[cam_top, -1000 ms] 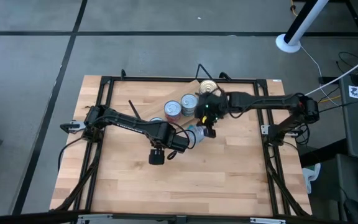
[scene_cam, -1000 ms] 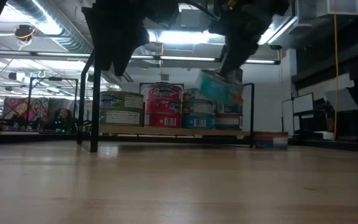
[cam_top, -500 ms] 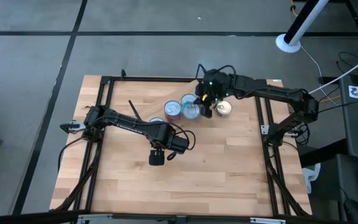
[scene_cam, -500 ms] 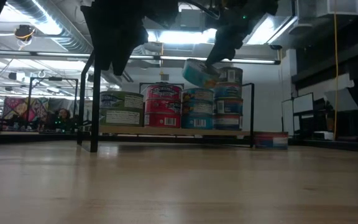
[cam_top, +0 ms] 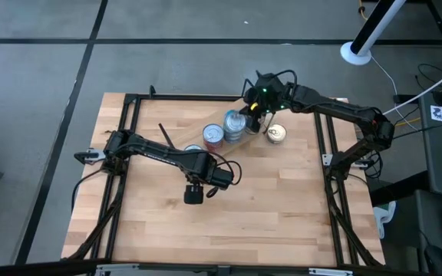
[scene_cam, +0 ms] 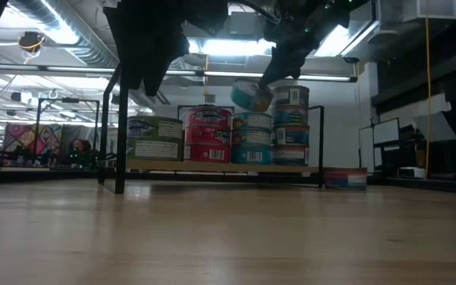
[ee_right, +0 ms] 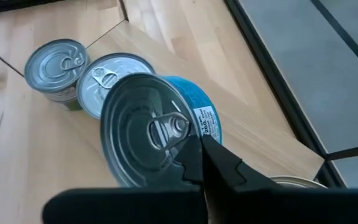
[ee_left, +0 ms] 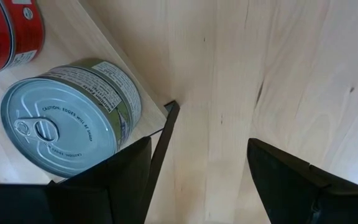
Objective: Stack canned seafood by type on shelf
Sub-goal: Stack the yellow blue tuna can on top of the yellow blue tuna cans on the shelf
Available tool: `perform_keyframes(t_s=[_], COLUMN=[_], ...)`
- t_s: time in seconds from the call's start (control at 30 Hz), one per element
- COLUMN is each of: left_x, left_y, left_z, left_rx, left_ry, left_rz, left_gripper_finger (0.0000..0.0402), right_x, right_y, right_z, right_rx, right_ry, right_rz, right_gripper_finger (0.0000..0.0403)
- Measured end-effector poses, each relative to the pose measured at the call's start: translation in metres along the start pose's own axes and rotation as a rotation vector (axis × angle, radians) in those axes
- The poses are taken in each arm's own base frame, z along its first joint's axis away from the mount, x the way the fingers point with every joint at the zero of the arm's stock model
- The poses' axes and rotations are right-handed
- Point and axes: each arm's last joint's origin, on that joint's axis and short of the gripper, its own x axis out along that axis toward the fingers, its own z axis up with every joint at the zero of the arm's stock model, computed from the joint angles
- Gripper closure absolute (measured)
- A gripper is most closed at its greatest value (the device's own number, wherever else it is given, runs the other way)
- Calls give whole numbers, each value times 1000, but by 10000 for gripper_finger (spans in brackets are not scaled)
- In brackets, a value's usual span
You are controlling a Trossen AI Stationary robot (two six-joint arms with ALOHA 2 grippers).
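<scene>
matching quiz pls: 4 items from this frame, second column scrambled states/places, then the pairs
1. right pincer
2. left pincer
3. green-label tin
4. red tins

a. open, holding nothing
b. stacked three high on the shelf
c. shut on the pull tab of a blue tin
d. at the shelf's end, beside the black wire frame

Pairs: 1-c, 2-a, 3-d, 4-b

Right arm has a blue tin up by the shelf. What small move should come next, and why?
Probably lower it: the right tool holds the blue tin tilted just above the shorter blue stack on the shelf, so levelling and easing down should seat it there.
</scene>
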Motion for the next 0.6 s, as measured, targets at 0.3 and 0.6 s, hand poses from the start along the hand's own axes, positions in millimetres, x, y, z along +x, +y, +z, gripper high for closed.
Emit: perform_keyframes(t_s=[0.3, 0.6], left_x=[0, 0], left_y=[0, 0], left_z=[0, 0], left_rx=[1, 1], left_ry=[-3, -3], left_rz=[-1, -1], left_gripper_finger=[139, 139], right_x=[0, 0], right_y=[0, 1], right_z=[-1, -4], right_rx=[0, 5], right_ry=[8, 43], right_rz=[-2, 2], right_gripper_finger=[402, 402])
